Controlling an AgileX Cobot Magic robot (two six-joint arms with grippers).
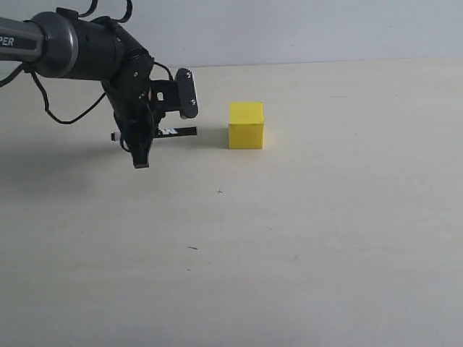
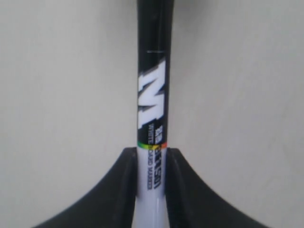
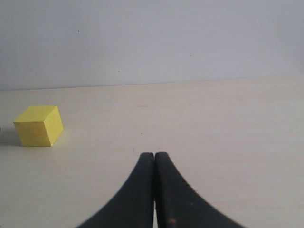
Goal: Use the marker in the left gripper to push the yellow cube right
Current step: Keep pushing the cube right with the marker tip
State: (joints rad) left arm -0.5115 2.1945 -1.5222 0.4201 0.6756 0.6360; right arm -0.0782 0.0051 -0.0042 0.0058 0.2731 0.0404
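The yellow cube (image 1: 246,125) rests on the pale table, also visible far off in the right wrist view (image 3: 39,126). My left gripper (image 1: 142,144) hangs to its left, shut on the marker (image 1: 173,132), which lies level with its black cap end pointing toward the cube; a gap separates cap and cube. In the left wrist view the two black fingers clamp the white barrel of the marker (image 2: 153,118), and the black capped part sticks out beyond the left gripper (image 2: 151,156). My right gripper (image 3: 154,156) is shut with nothing in it and does not show in the exterior view.
The beige table (image 1: 304,238) runs back to a pale wall (image 1: 304,29). A few tiny dark specks (image 1: 192,248) mark the surface.
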